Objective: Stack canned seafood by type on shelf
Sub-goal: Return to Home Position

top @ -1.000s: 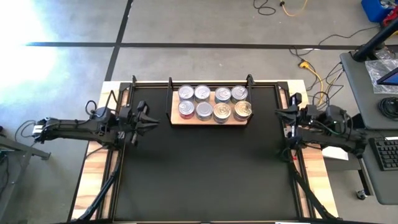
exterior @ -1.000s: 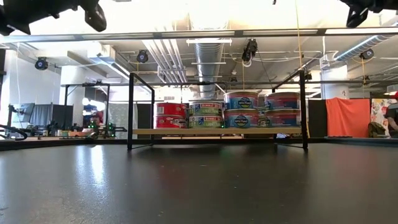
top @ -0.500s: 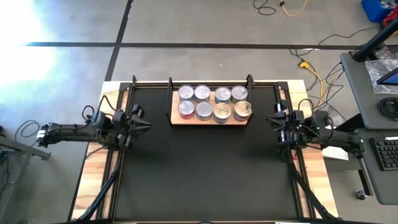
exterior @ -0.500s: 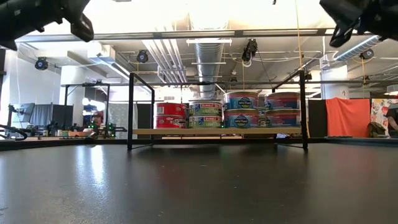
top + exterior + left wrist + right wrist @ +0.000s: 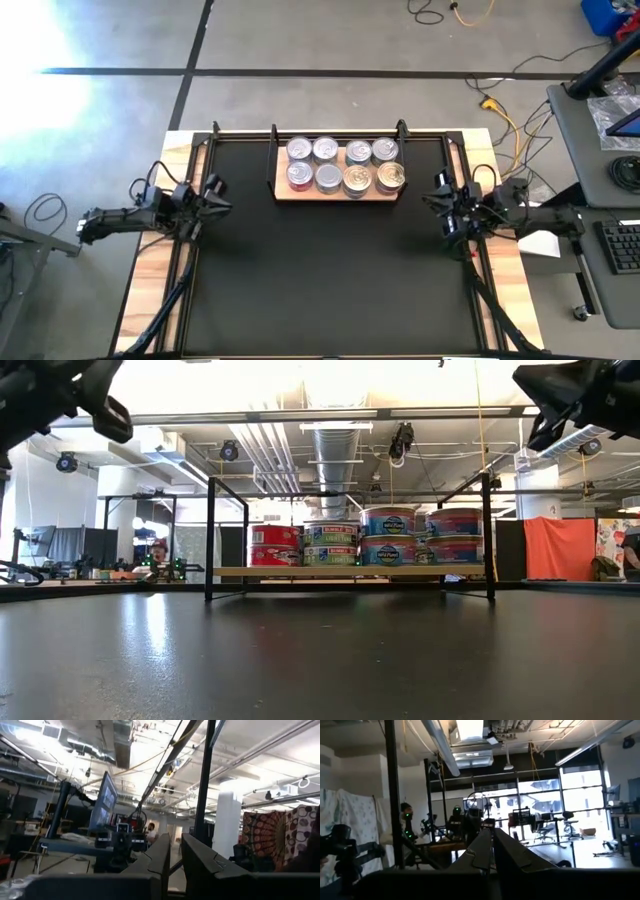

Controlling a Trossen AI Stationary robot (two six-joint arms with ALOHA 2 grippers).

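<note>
The canned seafood (image 5: 345, 165) stands in two rows of several on the light-wood shelf (image 5: 283, 195) at the far middle of the black mat. In the low view the cans (image 5: 390, 535) rest on the board (image 5: 330, 571); the blue-labelled ones at the right are stacked two high, and the red and green ones at the left are lower. My left gripper (image 5: 222, 196) hangs over the mat's left edge, shut and holding nothing, its fingers (image 5: 175, 855) close together. My right gripper (image 5: 430, 200) hangs over the mat's right edge, also shut (image 5: 492, 845) and holding nothing.
The black mat (image 5: 330, 280) spreads wide in front of the shelf. Black frame rails (image 5: 185, 290) run along both sides of the table. The shelf's black end frames (image 5: 210, 540) stand upright at each end. A desk with a keyboard (image 5: 620, 245) stands to the right.
My left gripper has drawn back toward the table's left edge and come down a little. My right gripper has moved slightly toward the near edge and come lower. The cans and the shelf have stayed where they were.
</note>
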